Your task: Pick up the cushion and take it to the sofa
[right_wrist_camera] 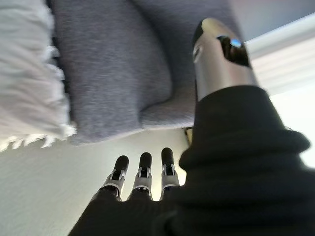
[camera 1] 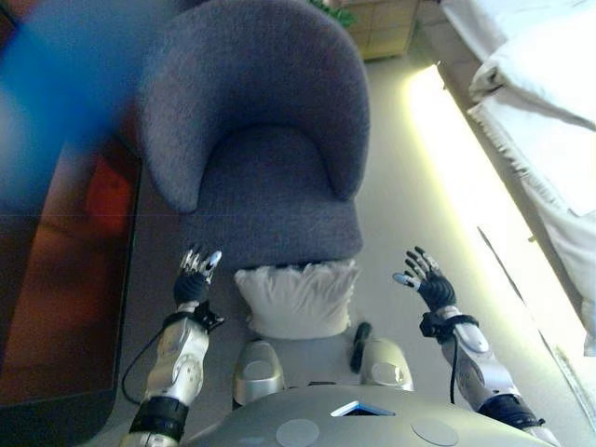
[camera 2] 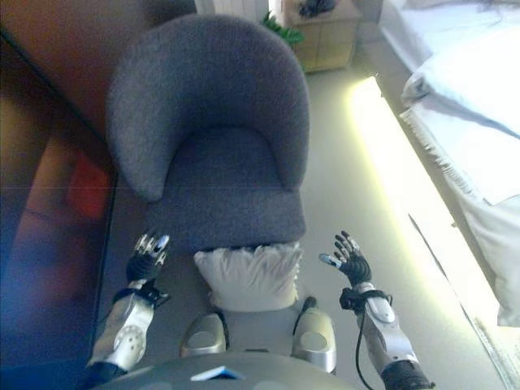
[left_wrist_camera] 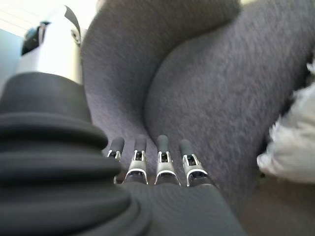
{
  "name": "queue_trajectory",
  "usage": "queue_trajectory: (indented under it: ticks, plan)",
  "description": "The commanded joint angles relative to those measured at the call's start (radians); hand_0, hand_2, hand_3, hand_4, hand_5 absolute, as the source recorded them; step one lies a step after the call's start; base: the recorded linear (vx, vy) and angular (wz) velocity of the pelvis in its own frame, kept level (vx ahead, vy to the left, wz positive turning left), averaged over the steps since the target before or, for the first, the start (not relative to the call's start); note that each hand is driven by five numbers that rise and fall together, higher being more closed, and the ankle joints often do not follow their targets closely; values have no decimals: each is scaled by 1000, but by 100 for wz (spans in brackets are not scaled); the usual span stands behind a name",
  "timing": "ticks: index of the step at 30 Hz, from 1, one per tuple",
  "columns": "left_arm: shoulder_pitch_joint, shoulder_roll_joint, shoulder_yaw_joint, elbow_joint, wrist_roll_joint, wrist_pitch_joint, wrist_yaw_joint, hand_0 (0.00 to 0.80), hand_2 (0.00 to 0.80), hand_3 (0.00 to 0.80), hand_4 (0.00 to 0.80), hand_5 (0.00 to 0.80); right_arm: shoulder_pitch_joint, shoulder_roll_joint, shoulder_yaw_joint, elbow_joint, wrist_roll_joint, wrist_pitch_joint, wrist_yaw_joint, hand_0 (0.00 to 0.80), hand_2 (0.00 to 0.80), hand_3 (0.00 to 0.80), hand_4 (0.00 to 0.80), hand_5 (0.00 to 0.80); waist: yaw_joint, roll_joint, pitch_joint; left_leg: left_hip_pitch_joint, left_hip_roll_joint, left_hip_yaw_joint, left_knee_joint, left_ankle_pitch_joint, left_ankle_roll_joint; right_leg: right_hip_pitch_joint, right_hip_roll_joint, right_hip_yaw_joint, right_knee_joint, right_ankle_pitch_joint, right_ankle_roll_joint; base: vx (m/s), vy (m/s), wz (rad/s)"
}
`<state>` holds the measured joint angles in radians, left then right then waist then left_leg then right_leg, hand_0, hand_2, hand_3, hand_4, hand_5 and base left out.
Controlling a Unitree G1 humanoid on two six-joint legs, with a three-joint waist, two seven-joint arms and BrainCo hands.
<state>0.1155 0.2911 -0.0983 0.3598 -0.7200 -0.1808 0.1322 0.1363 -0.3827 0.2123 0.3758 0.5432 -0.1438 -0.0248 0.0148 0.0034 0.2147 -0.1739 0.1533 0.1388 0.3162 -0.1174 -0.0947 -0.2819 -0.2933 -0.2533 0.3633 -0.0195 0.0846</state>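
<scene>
Cushion [camera 1: 298, 300], white with a fringed edge, lying at the foot of the grey armchair [camera 1: 265, 130], leaning against the front of the seat, just ahead of the robot and between the two arms. Touched by neither hand. Left hand [camera 1: 195, 277] raised beside the cushion's left side and close to the chair's front corner, fingers [left_wrist_camera: 163, 158] straight and side by side, pointing toward the chair, holding nothing. Right hand [camera 1: 426, 277] out over the pale floor [camera 1: 400, 186] to the right of the cushion, well apart from it, fingers [right_wrist_camera: 142, 172] extended and slightly spread, thumb out to the side, also empty. Seen from the left wrist, the chair's curved arm and seat filling the view, with a corner of the cushion at the edge. Seen from the right wrist, the fringed edge of the cushion against the chair's base, floor below. Chair seat bare, its rounded back wrapping round both sides. Dark reddish-brown table surface [camera 1: 65, 279] along the left of the chair. White bedding [camera 1: 540, 102] on the right, with a bright strip of light along the floor beside it. Small wooden cabinet [camera 2: 325, 36] behind the chair, something green beside it, too small to tell what.
</scene>
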Motion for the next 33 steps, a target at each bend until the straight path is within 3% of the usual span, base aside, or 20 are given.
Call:
queue_trajectory:
  ticks: [1, 8, 9, 20, 29, 33]
  plan:
    - [-51, 49, 9, -37, 67, -58, 24, 0, 0, 0, 0, 0, -117, 14, -22, 4, -78, -33, -74, 0, 0, 0, 0, 0, 24, -20, 82, -92, 8, -20, 127, -5, 18, -15, -84, 69, 101, -33, 61, -139, 90, 46]
    - [-183, 68, -56, 71, 60, -109, 39, 0, 0, 0, 0, 0, -324, -18, 8, 152, -23, -1, -103, 0, 0, 0, 0, 0, 49, 0, 181, -318, 17, -39, 345, -98, 34, -211, -125, 113, 257, -43, 57, -150, 47, 9]
    - [-218, 67, -69, 96, 50, -123, 41, 0, 0, 0, 0, 0, -372, -35, 9, 177, -9, 5, -92, 0, 0, 0, 0, 0, 51, 9, 201, -354, 21, -49, 391, -133, 28, -245, -128, 123, 300, -70, 61, -121, 47, 5]
    - [-511, 58, -130, 228, 76, -168, 33, 0, 0, 0, 0, 0, -746, -158, 19, 355, 63, 47, -66, 0, 0, 0, 0, 0, 27, 70, 282, -740, 14, -90, 726, -222, 49, -657, -117, 227, 653, -170, 28, -160, 65, 2]
    - [-639, 122, -152, 320, 55, -125, -21, 0, 0, 0, 0, 0, -892, -229, 43, 480, 81, 78, 16, 0, 0, 0, 0, 0, -1, 92, 295, -977, 27, -97, 950, -270, 62, -890, -81, 288, 854, -244, 2, -41, 21, -2]
    - [-708, 171, -166, 353, 12, -51, -102, 0, 0, 0, 0, 0, -940, -262, 71, 530, 95, 109, 80, 0, 0, 0, 0, 0, -11, 89, 300, -1057, 37, -96, 1023, -286, 67, -963, -74, 298, 912, -266, -10, 1, 15, -9]
